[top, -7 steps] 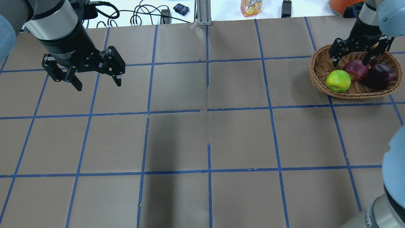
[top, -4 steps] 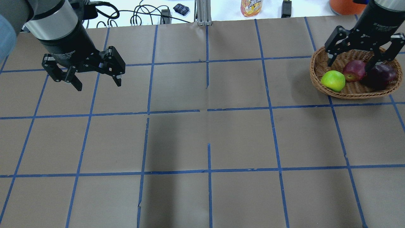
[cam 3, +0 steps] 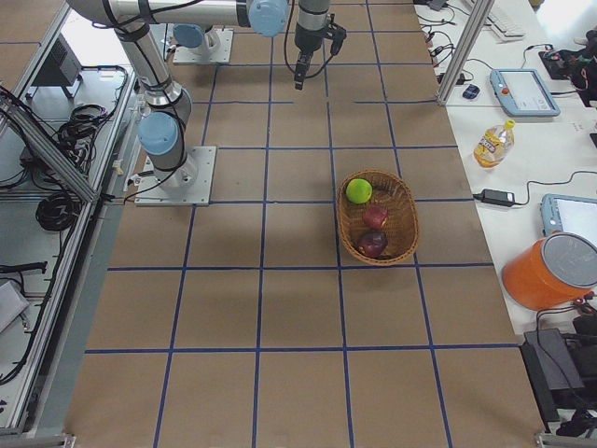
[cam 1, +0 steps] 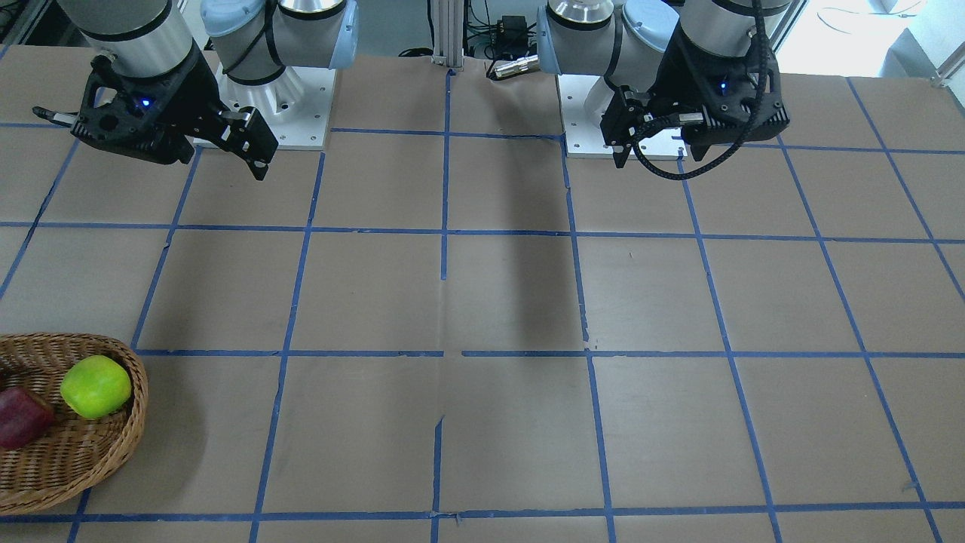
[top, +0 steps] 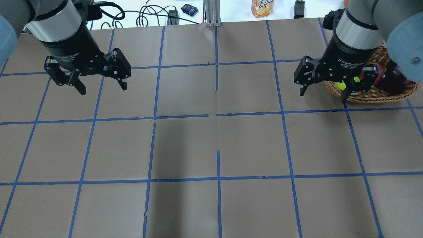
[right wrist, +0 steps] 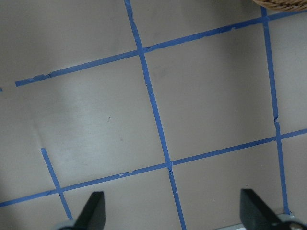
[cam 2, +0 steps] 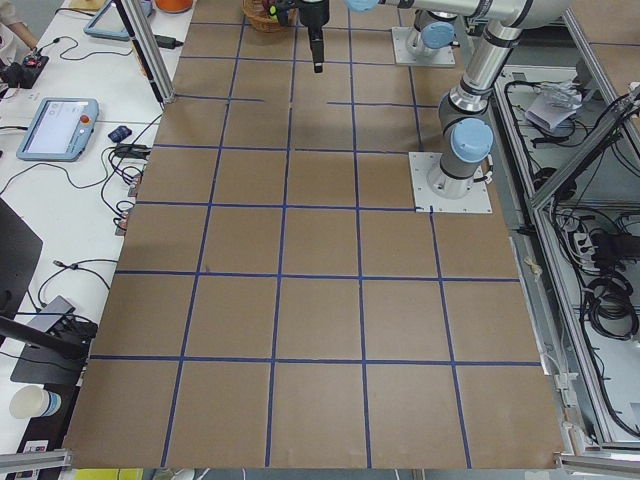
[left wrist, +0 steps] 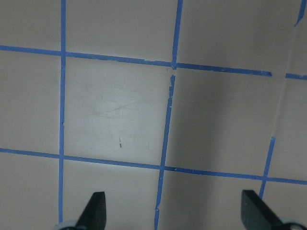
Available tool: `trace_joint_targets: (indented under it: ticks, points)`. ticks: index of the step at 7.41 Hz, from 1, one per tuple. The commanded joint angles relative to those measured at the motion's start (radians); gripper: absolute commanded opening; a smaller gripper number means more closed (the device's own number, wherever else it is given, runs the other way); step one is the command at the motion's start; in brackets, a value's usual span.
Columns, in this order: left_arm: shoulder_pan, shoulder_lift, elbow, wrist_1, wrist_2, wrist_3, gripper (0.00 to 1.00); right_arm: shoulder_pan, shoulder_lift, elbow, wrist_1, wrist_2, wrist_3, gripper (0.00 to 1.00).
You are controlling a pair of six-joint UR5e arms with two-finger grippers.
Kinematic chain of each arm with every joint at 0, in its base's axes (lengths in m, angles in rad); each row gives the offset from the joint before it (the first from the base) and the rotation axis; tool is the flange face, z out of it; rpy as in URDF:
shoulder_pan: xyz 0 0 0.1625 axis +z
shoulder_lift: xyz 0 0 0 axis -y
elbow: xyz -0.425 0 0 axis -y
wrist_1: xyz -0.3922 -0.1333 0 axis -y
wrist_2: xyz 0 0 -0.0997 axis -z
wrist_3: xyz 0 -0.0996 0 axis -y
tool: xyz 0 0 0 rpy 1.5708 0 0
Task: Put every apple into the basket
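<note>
The wicker basket [cam 3: 396, 224] holds all three apples: the green apple [cam 3: 359, 190], the red apple [cam 3: 376, 216] and the dark maroon apple [cam 3: 372, 244]. In the overhead view my right arm covers much of the basket [top: 373, 96]; only parts of the green, red and maroon apples [top: 400, 79] show. My right gripper [top: 322, 95] is open and empty, raised above the table just left of the basket. My left gripper [top: 102, 88] is open and empty, raised at the far left. The front view shows the green apple [cam 1: 96, 386] and the red apple [cam 1: 21, 417] in the basket [cam 1: 132, 422].
The table is brown paper with a blue tape grid. Both wrist views show only bare paper between open fingertips [left wrist: 96, 208] [right wrist: 93, 208], with the basket rim [right wrist: 283, 3] at one corner of the right one. Cables and a bottle [top: 262, 7] lie beyond the far edge.
My right gripper has lifted out of the basket and moved left, open and empty. The green apple has rolled a little inside the basket. My left arm has not moved.
</note>
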Motion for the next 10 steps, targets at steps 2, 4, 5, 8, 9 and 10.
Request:
trace_joint_targets:
  ticks: [2,4,5,8,9,10]
  points:
    - [0.000,0.001,0.001,0.000,-0.001,0.000,1.00,-0.002,0.015,-0.071,0.043,0.003,-0.008,1.00]
    - [0.000,0.001,0.001,0.000,-0.001,0.000,1.00,-0.010,0.023,-0.082,0.044,0.005,-0.055,1.00]
    - [0.000,0.001,0.001,0.000,-0.002,0.000,1.00,-0.011,0.025,-0.085,0.044,0.003,-0.064,1.00]
    - [-0.002,-0.001,0.001,0.002,0.004,0.002,1.00,-0.014,0.025,-0.084,0.060,0.002,-0.132,1.00]
    - [-0.002,-0.001,0.001,0.002,0.002,0.002,1.00,-0.014,0.023,-0.084,0.058,0.005,-0.132,1.00]
    - [-0.002,-0.011,0.015,0.002,0.004,0.002,1.00,-0.014,0.023,-0.085,0.058,0.003,-0.132,1.00]
